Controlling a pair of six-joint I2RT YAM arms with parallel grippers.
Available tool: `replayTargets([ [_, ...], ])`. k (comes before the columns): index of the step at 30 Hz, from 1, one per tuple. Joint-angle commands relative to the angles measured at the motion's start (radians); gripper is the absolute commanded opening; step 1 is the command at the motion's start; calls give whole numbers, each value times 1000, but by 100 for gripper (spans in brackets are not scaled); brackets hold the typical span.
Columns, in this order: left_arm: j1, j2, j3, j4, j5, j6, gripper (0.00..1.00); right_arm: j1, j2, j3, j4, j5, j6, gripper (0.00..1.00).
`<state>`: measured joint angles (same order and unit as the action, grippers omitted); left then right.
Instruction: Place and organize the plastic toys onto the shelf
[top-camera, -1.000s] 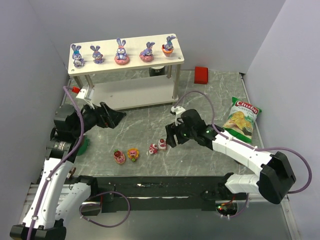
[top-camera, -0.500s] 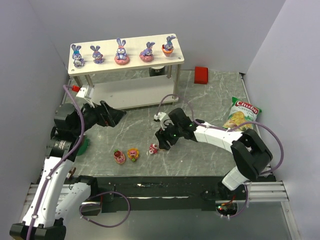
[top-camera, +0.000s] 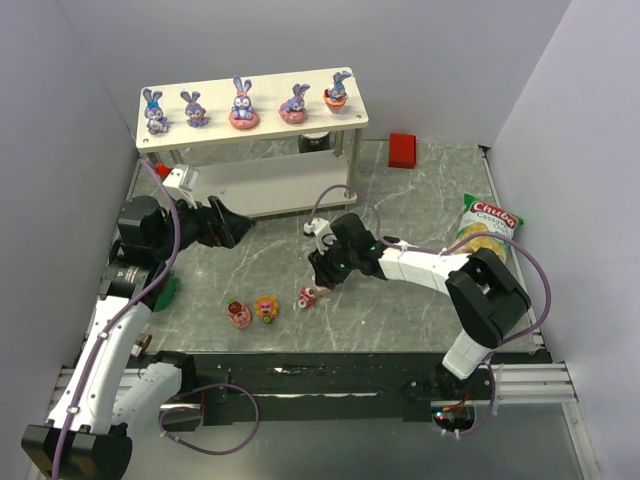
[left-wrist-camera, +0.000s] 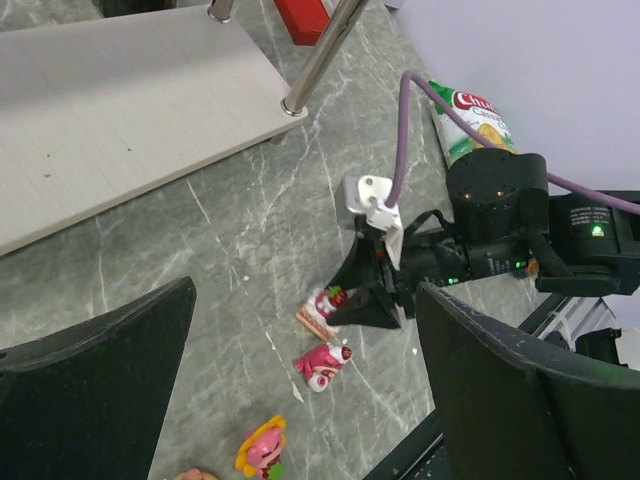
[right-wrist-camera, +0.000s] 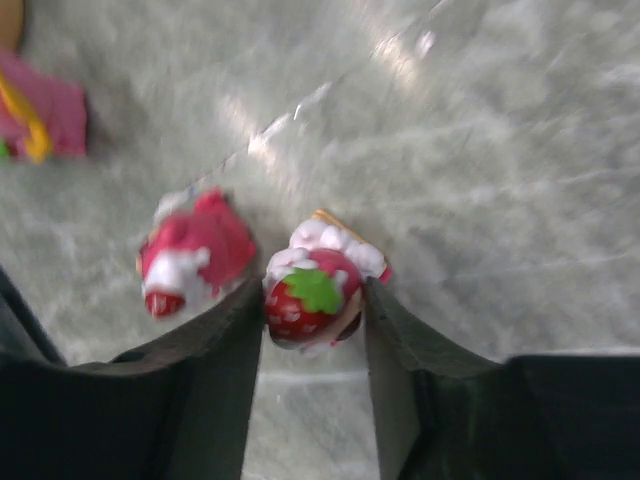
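Note:
Five purple-blue bunnies (top-camera: 241, 103) stand in a row on the top board of the shelf (top-camera: 215, 133). My right gripper (top-camera: 319, 282) is low over the table and shut on the strawberry cake sweet (right-wrist-camera: 312, 285), a finger against each side; the sweet also shows in the left wrist view (left-wrist-camera: 325, 305). A pink-red sweet (top-camera: 307, 297) lies just left of it. An orange-yellow sweet (top-camera: 266, 307) and a pink sweet (top-camera: 238, 314) lie farther left. My left gripper (top-camera: 228, 226) is open and empty, in front of the shelf's lower board, its fingers (left-wrist-camera: 95, 380) wide apart.
A chips bag (top-camera: 484, 236) lies at the right. A small red block (top-camera: 403, 149) sits at the back right, beside the shelf. A green plate edge (top-camera: 168, 291) shows under the left arm. The lower shelf board (top-camera: 270, 188) is bare.
My right gripper has moved left over the strawberry cake sweet and now has a finger on each side of it. My left arm has shifted slightly up and back.

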<state>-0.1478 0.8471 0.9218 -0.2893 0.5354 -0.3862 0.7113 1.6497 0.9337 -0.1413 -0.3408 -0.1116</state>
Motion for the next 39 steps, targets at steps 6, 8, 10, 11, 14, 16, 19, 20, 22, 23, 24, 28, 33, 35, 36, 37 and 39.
replayTargets([
  [6, -4, 6, 45, 55, -5, 38, 96, 31, 73, 59, -21, 445, 236, 31],
  [8, -4, 12, 43, 61, -2, 32, 97, 34, 88, 94, -99, 614, 367, 31],
  [10, -4, 18, 43, 64, 0, 24, 96, 37, 108, 126, -164, 693, 505, 34],
  [11, -4, 21, 43, 65, 1, 24, 96, 39, 131, 157, -194, 709, 538, 37],
  [14, -6, 33, 52, 58, 5, 29, 96, 56, 151, 198, -248, 698, 604, 55],
  [16, -10, 43, 63, 53, 5, 40, 97, 68, 142, 208, -248, 692, 609, 76],
  [19, -15, 52, 71, 52, 8, 47, 96, 73, 101, 214, -224, 649, 564, 89],
  [20, -16, 52, 72, 52, 6, 49, 96, 73, 85, 229, -222, 642, 546, 90],
  [22, -18, 55, 72, 56, 8, 53, 96, 74, 78, 246, -207, 593, 451, 91],
  [23, -18, 55, 71, 58, 8, 56, 97, 71, 67, 258, -199, 580, 419, 91],
  [24, -18, 53, 66, 61, 6, 59, 97, 70, 61, 257, -189, 557, 335, 91],
  [28, -19, 47, 58, 70, 11, 72, 96, 33, 29, 234, -136, 396, 138, 90],
  [33, -22, 41, 54, 64, 12, 92, 97, -18, 18, 238, -182, 149, -98, 86],
  [35, -22, 40, 55, 56, 14, 96, 97, -27, 6, 217, -169, 129, -150, 82],
  [36, -22, 38, 55, 53, 12, 102, 96, -27, -2, 202, -128, 122, -195, 82],
  [37, -22, 37, 55, 49, 12, 104, 96, -30, -8, 188, -115, 117, -218, 81],
  [39, -22, 37, 58, 41, 12, 110, 96, -41, -5, 183, -116, 70, -282, 81],
])
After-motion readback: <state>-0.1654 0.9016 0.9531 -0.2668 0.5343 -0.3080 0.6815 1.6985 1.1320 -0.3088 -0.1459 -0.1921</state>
